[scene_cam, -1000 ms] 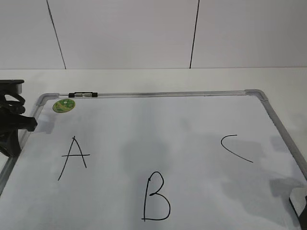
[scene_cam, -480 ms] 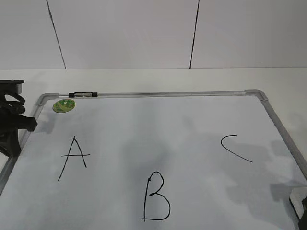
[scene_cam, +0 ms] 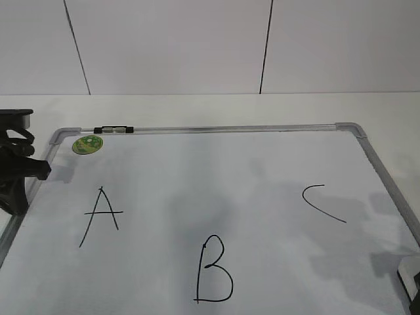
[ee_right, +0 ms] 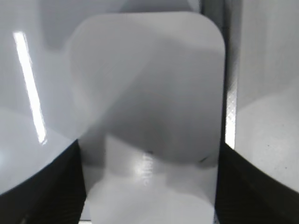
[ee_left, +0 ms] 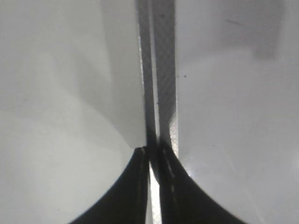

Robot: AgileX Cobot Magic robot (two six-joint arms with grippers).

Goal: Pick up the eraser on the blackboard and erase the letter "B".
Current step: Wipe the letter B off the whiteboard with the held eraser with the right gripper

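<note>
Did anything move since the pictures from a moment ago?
Only a little: the right end effector at the board's lower right corner slipped slightly further down out of view. The letter "B", A, C, green sticker and left end effector stayed put.

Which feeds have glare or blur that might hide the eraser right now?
Right wrist view: eraser fills the frame, soft-focused, shadowed across its middle, with a bright glare streak on the blackboard. Left wrist view: blurry, only the frame edge. Exterior view: sharp, letter "B" clear, eraser partly out of frame.
</note>
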